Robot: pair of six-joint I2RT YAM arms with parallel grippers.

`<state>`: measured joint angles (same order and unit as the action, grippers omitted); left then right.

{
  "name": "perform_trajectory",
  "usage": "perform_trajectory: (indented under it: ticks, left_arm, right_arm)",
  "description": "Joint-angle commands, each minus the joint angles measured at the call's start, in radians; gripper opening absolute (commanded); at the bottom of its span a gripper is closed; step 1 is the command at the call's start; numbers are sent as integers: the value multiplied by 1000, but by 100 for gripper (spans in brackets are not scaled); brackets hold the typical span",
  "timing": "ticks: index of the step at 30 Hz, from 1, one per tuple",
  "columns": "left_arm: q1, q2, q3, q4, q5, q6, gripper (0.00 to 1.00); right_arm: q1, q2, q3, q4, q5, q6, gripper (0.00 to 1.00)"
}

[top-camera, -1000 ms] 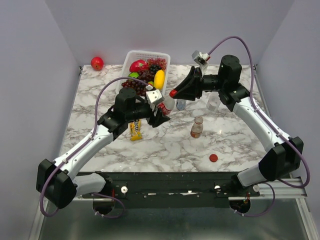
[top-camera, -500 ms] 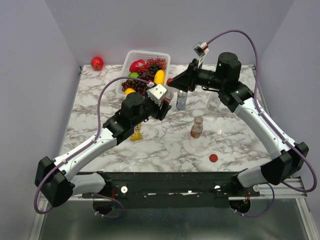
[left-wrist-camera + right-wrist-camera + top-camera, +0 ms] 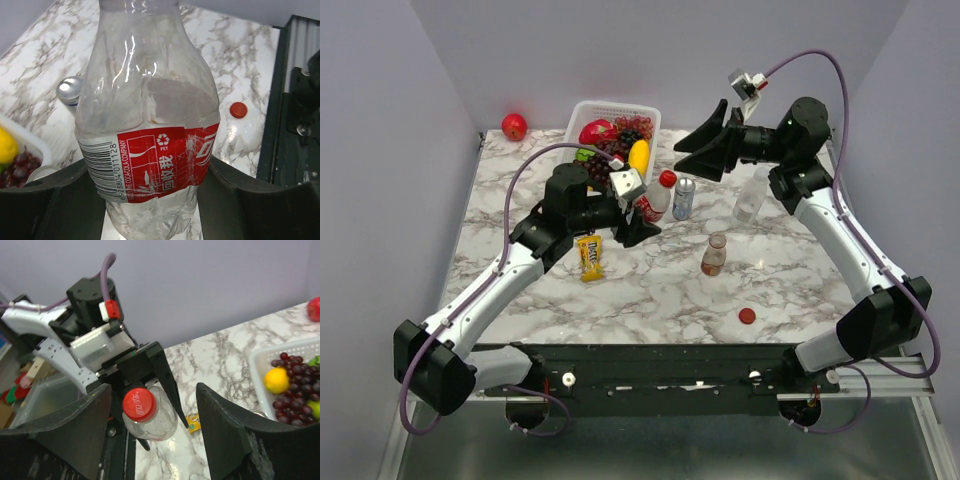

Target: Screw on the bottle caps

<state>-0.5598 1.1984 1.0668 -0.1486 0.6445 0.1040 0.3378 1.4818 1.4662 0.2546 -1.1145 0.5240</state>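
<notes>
My left gripper (image 3: 645, 215) is shut on a short clear bottle (image 3: 654, 204) with a red label, holding it tilted above the table. In the left wrist view the bottle (image 3: 150, 150) sits between both fingers. A red bottle cap (image 3: 667, 178) sits on its neck, also seen as the cap (image 3: 139, 403) in the right wrist view. My right gripper (image 3: 688, 160) hangs open up and to the right of that cap, touching nothing. A second red cap (image 3: 747, 316) lies loose near the front. A short bottle (image 3: 714, 255) and a taller clear bottle (image 3: 750, 195) stand uncapped.
A silver-blue soda can (image 3: 684, 197) stands just right of the held bottle. A white basket (image 3: 582, 112) of fruit is at the back, a red apple (image 3: 514, 126) at the back left corner. A yellow candy bag (image 3: 590, 257) lies under the left arm.
My right gripper has opened, let go of the red cap and drawn back up and to the right. The cap stays on the bottle, which the left gripper still holds.
</notes>
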Motion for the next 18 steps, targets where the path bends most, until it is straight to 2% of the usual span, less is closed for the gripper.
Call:
perform_trajectory:
  ticks: [1,11,18]
  left_arm:
    - [4,15,33,-6,179,-27,0]
    - [5,30,33,58,185,-72,0]
    - [5,35,28,84,185,-82,0]
  right_arm:
    - [21,9,-49,149,-171,57,77]
    - [33,-8,-89,135,-177,53,75]
    - [44,-11,-107,126,-173,53,67]
